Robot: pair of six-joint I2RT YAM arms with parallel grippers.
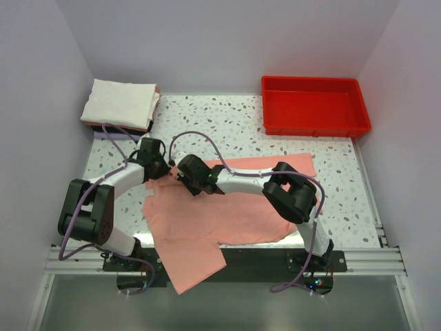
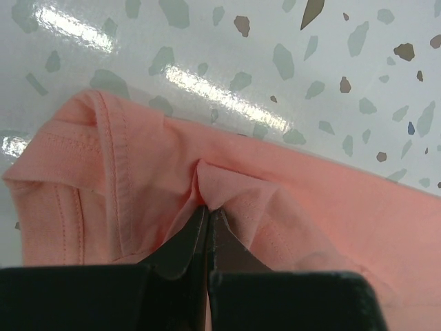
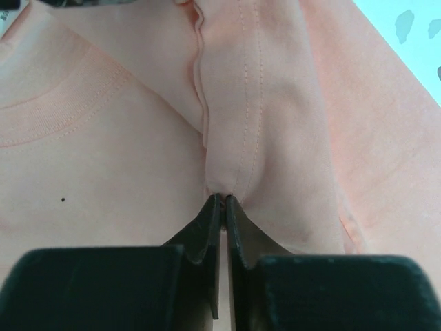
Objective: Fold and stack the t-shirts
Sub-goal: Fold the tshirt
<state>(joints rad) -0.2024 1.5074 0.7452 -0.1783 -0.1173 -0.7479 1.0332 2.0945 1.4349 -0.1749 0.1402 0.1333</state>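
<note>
**Pink tee** [image 1: 227,214]: lying spread and rumpled over the near middle of the table [image 1: 234,127]; one corner is hanging over the near edge onto the rail; another part is reaching right, beneath the right arm; its far left edge is being held by both grippers.

**Left gripper** [image 1: 165,174]: sitting at the tee's far left edge; jaws together and clamping a small raised fold of the pink cloth [image 2: 207,207]; a stitched sleeve hem is lying just left of the pinch; bare table is showing beyond the cloth.

**Right gripper** [image 1: 180,174]: reaching in from the right, just beside the left gripper; jaws almost together and pinching a narrow ridge of the same tee [image 3: 224,200]; the ridge is running away from the tips along a stitched seam; the ribbed neckline [image 3: 62,103] is curving off to the left.

**Stack** [image 1: 120,103]: folded tees sitting at the far left corner of the table, well apart from the pink tee; a white one is lying on top; dark and lavender edges are showing underneath.

**Tray** [image 1: 313,107]: red plastic, sitting at the far right corner of the table; neither arm is touching it.
</note>
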